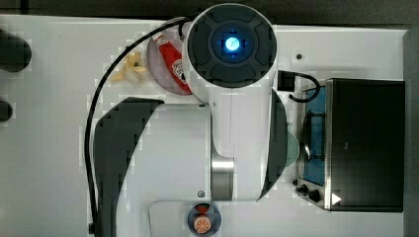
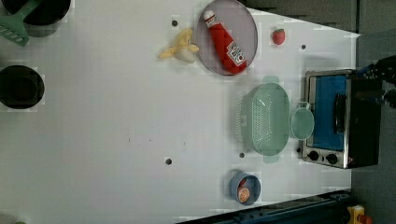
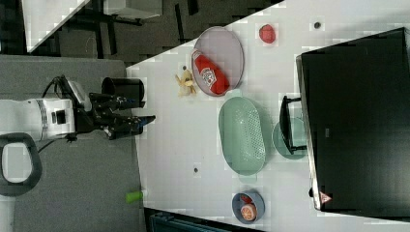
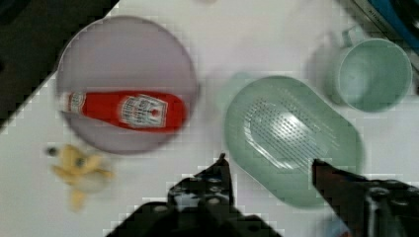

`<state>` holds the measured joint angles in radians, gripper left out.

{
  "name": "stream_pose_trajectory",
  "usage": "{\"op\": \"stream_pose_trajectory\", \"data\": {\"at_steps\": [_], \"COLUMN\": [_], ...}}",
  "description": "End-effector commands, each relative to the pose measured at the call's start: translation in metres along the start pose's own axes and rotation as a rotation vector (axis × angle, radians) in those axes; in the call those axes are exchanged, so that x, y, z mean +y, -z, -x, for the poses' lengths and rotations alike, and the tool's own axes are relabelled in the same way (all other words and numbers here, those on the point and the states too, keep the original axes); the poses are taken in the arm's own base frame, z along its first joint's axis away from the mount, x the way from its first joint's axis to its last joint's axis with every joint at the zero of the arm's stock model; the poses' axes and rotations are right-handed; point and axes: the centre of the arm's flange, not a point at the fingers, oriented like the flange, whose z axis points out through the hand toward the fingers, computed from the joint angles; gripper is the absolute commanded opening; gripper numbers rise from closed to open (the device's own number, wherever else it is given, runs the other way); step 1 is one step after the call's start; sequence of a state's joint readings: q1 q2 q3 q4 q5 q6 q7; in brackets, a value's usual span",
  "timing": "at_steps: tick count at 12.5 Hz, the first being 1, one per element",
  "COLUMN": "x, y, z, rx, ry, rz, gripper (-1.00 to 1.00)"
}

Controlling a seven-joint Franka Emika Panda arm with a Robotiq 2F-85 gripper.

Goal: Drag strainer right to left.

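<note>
1. Nearest the wrist camera, the gripper (image 4: pixel 269 165) hung with its two dark fingers spread apart and nothing between them. In the right view the gripper (image 3: pixel 145 121) was held in the air, well apart from the strainer.

2. The strainer (image 4: pixel 291 138), a pale mint-green oblong colander dotted with small holes, sat flat on the white table (image 2: pixel 116 116). It serves as the landmark for everything below. It was untouched, so the drag had not begun.

3. Just beside one long side of the strainer (image 2: pixel 265 119) stood a smaller round green cup (image 2: pixel 302 123) with a handle. Beyond the cup was a toaster oven (image 2: pixel 341 119) with a blue door.

4. Off one rounded end of the strainer lay a round grey plate (image 2: pixel 247 28) carrying a red ketchup bottle (image 2: pixel 224 42). A peeled banana (image 2: pixel 180 49) lay past the plate, and a strawberry (image 2: pixel 278 36) lay near the plate's other side.

5. Off the strainer's opposite end sat a small blue bowl (image 2: pixel 233 184) holding an orange slice.

6. Likely risks, as a judgement: the fingers could close on the similar-coloured cup instead. A grip on the thin rim could slip or tip the strainer. A drag that drifted could push it into the plate or the blue bowl.
</note>
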<state>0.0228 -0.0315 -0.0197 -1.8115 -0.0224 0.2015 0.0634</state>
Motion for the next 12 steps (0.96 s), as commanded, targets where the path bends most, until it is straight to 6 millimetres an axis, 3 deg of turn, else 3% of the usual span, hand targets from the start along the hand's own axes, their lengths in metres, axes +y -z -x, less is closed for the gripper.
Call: {"op": "stream_pose_trajectory", "data": {"at_steps": [1,3,7,9,12], "x": [0.170,0.169,0.148,0.131,0.109], "y": [0.058,0.056,0.020,-0.019,-0.101], "z": [0.097,0.097,0.081,0.069,0.055], "rx": [-0.010,-0.012,-0.018,-0.014,-0.011], "ry": [-0.152,-0.152,-0.157,-0.182,-0.284], "rz": [-0.008,-0.005,0.010,0.011,0.017], "gripper": [0.60,0.99,1.00,1.00,1.00]}}
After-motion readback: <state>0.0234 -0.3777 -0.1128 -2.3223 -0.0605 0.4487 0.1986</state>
